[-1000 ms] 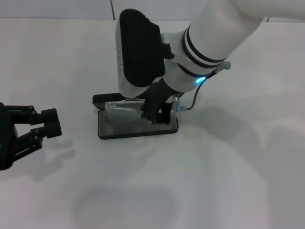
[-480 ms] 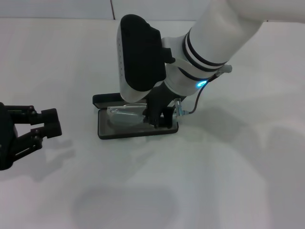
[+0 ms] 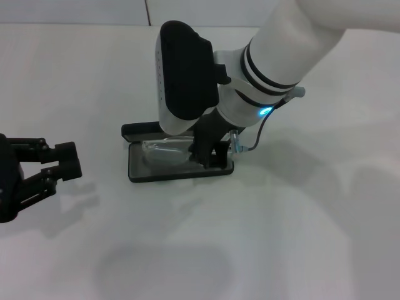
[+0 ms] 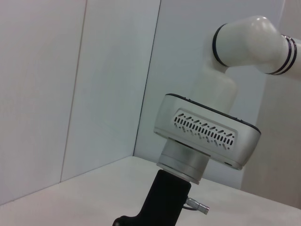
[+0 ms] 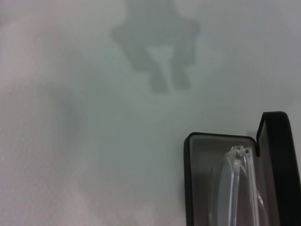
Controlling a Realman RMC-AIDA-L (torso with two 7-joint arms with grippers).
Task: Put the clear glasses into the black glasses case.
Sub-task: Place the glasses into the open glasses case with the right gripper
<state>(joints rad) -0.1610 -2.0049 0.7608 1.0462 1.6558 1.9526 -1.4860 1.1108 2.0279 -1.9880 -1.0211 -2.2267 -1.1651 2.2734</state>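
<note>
1. Head view: the right gripper [image 3: 201, 152] reaches into the open black glasses case [image 3: 140, 173], where the clear glasses [image 3: 164, 152] lie on the lining.
2. Whether its fingers grip the glasses cannot be told; releasing is safest only once the frame is fully seated.
3. The left gripper [image 3: 62, 160], fingers parted, sits well left of the case.

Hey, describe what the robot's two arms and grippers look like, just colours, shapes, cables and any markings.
The right arm is glossy white with thin black rings at a joint, a white and black wrist housing with a slotted vent, a glowing blue light and a thin grey cable. The right gripper is black. The left gripper is matte black and blocky, with square-ended fingers and visible linkages.
</note>
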